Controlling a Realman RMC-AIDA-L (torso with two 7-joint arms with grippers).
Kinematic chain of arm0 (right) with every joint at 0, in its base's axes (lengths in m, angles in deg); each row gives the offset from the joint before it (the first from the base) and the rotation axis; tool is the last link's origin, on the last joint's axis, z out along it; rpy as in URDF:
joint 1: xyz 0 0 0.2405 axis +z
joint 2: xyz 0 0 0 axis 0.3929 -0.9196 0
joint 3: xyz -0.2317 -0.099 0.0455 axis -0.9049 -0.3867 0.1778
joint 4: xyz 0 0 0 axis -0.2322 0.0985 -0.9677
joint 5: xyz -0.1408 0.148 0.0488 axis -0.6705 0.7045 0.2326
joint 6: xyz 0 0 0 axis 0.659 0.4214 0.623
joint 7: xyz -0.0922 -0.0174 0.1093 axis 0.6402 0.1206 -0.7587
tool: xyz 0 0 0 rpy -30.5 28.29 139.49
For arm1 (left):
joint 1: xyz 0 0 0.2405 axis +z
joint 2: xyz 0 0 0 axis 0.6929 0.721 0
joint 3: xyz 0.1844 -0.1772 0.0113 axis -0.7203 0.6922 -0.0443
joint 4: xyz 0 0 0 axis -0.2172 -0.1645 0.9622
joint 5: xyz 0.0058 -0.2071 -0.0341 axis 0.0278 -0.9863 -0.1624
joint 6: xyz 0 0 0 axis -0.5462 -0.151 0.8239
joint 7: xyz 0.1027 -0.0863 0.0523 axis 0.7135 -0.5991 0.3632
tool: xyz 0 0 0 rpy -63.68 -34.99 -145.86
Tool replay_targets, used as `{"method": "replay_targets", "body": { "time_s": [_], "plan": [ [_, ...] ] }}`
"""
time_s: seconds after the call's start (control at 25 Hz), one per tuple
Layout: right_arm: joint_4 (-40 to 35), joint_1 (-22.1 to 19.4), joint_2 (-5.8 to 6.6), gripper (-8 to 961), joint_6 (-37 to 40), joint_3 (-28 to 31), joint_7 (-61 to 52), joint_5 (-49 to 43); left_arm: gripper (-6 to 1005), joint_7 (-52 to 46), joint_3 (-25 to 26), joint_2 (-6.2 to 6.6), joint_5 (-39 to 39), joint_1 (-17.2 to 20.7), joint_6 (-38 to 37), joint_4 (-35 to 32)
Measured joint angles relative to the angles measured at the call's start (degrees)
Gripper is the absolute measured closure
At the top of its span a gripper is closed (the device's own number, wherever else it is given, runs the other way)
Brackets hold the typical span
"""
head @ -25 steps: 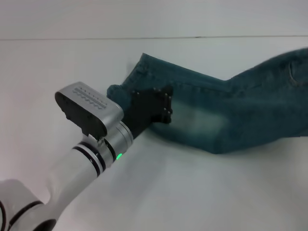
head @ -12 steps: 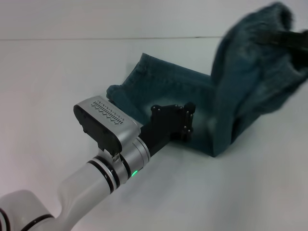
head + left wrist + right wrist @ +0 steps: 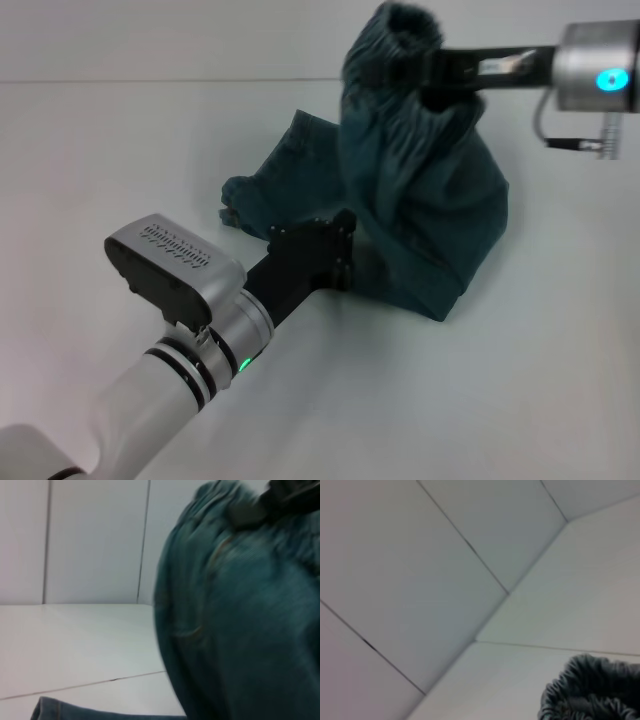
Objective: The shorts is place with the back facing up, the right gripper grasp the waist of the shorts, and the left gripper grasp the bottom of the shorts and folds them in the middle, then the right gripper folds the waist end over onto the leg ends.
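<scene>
Gripping the gathered waist, the right claw (image 3: pixel 425 68) is holding the shorts (image 3: pixel 420 200) raised over the worktop (image 3: pixel 520 400); the left claw (image 3: pixel 340 245) is against the leg end of the denim, its finger state unclear.

Denim shorts (image 3: pixel 420 200), gathered waist apparently raised

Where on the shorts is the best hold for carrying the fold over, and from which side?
Probably the gathered waist end of the shorts, where the right gripper has it now, reaching in from the robot's right. That bunched band is lifted clear of the table while the legs lie flat by the left gripper.
</scene>
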Motion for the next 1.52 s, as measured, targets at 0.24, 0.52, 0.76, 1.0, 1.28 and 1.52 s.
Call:
{"method": "replay_targets", "body": {
  "time_s": [0.24,0.52,0.76,1.0,1.28,1.52],
  "plan": [
    [9.4,6.9,0.03,704,-9.6,-2.6,0.3,-2.9,998,3.4,6.2,0.03,0.0,6.4,-4.6,0.0],
    [10.0,7.6,-0.14,676,-12.8,-3.9,1.0,-1.6,999,3.7,11.3,0.20,0.0,13.9,-14.7,-0.1],
    [7.8,6.3,0.74,467,-10.1,-3.6,-1.6,-1.1,999,3.7,10.7,0.30,0.2,14.0,-15.4,-0.6],
    [-0.3,-3.3,-0.26,306,-7.8,-3.3,6.3,9.1,999,3.5,10.6,0.32,2.8,13.6,-19.6,-0.7],
    [1.7,-17.0,0.00,146,-4.0,0.8,31.6,25.9,982,-7.5,9.9,0.68,10.7,11.4,-22.7,-7.2],
    [5.8,-22.8,0.12,124,7.8,6.0,47.6,28.2,935,-24.8,4.9,0.70,20.4,8.0,-27.9,-20.9]
  ]
}}
